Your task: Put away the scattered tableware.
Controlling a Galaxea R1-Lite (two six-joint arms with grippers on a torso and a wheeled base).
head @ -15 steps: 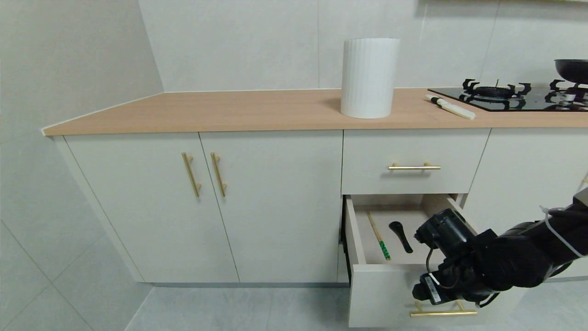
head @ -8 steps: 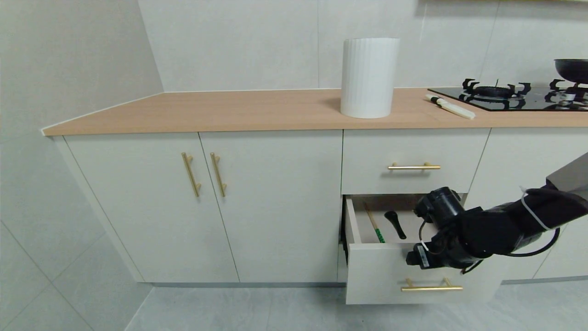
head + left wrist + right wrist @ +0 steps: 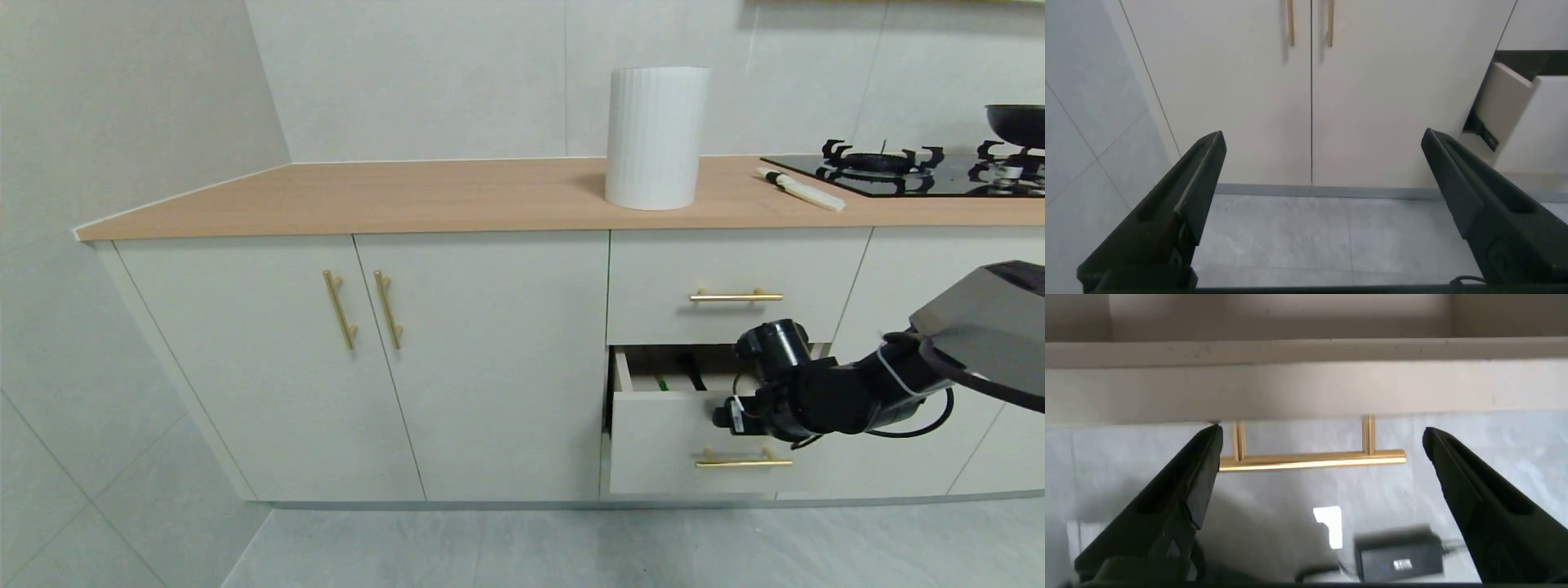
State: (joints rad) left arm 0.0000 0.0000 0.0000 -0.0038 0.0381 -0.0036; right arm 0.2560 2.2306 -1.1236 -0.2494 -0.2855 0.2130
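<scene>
The lower drawer (image 3: 653,441) stands only slightly ajar. In the gap at its top I can make out the green-tipped chopsticks (image 3: 661,381) and a black spoon (image 3: 695,377). My right gripper (image 3: 722,418) is against the drawer front just above the gold handle (image 3: 743,463). In the right wrist view that gripper (image 3: 1321,437) is open, its fingers spread either side of the handle (image 3: 1310,460) below the drawer's top edge (image 3: 1306,384). My left gripper (image 3: 1323,139) is open and holds nothing, low before the double cabinet doors (image 3: 1310,82), with the drawer (image 3: 1519,106) off to one side.
On the wooden counter (image 3: 408,196) stand a tall white ribbed container (image 3: 655,137) and a white utensil (image 3: 798,189) beside the gas hob (image 3: 914,171), which carries a black pan (image 3: 1016,122). The upper drawer (image 3: 735,286) is shut. Grey floor tiles lie in front.
The right gripper has moved toward the cabinet with the drawer front ahead of it. The drawer went from well open to nearly closed, hiding most of the chopsticks and spoon.
</scene>
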